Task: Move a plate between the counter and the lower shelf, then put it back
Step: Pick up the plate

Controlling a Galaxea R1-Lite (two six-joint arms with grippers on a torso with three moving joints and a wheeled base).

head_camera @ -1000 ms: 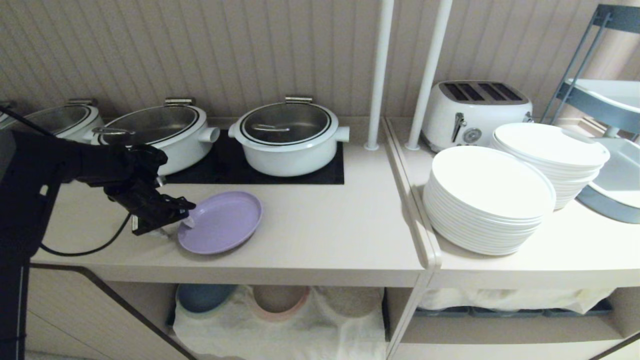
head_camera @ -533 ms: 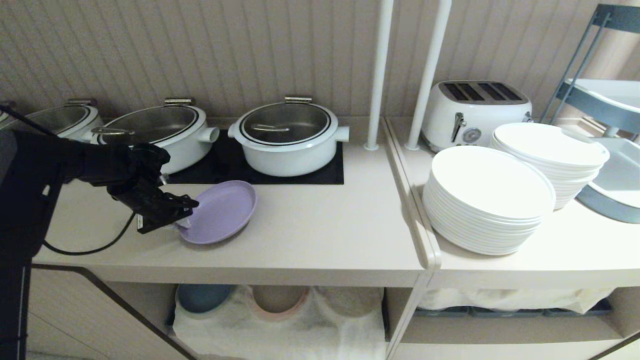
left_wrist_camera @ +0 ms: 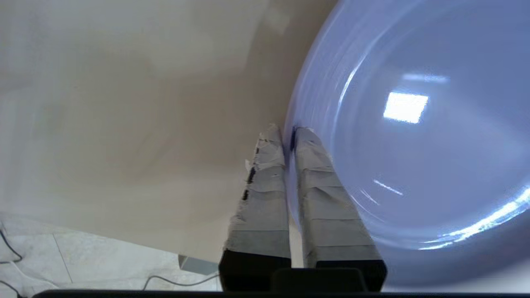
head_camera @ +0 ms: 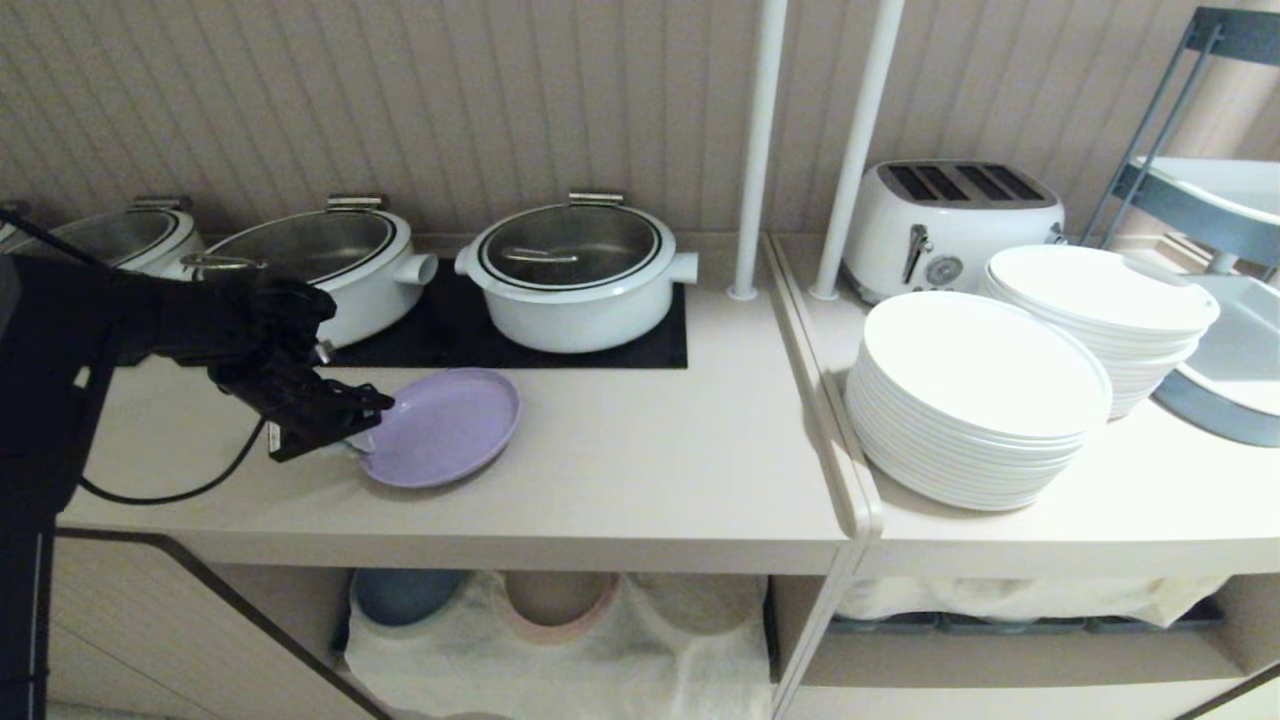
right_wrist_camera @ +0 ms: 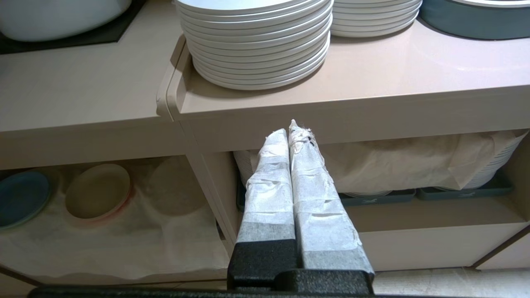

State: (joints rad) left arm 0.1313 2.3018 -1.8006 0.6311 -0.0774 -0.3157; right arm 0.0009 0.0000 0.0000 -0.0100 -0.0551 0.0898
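Nearest the robot, at about six o'clock in the head view, the lower shelf showed its wrinkled white cloth with small blue and beige-pink plate stacks, and no lavender plate among them. Judging by that, the trip down to the shelf was not yet made, and the return to the top also lay ahead; only the pick-up looked under way. The right gripper hung low before the cabinet front, its taped fingers pressed together on nothing. Above, on the desk, the plate sat at about nine o'clock, just in front of the black hob panel, seemingly tilted with its gripped side a little raised. The left gripper met it at the plate's own nine o'clock edge, fingers nearly closed and pinching the rim, one inside and one outside. Farther back at twelve o'clock stood the white pots.
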